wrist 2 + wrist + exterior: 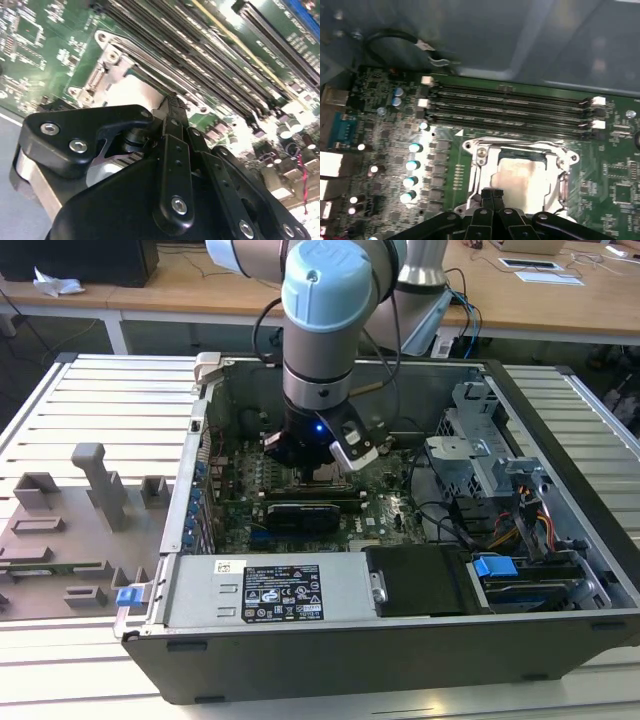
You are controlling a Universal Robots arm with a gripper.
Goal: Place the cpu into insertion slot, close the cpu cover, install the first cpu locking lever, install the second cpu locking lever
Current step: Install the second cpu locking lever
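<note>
The cpu lies flat in the insertion slot, its pale silver-beige top showing through the cut-out of the cpu cover, which is down over it. In both wrist views my gripper has its black fingers pressed together, tips at the socket's edge beside the cover. Whether a thin locking lever sits between them I cannot tell. The exterior view shows the gripper reaching down into the open computer case, just over the socket.
Long black memory slots run right beside the socket. A black graphics card lies in front of it, then the power supply. A drive cage and cables fill the case's right. Grey fixtures stand on the table at left.
</note>
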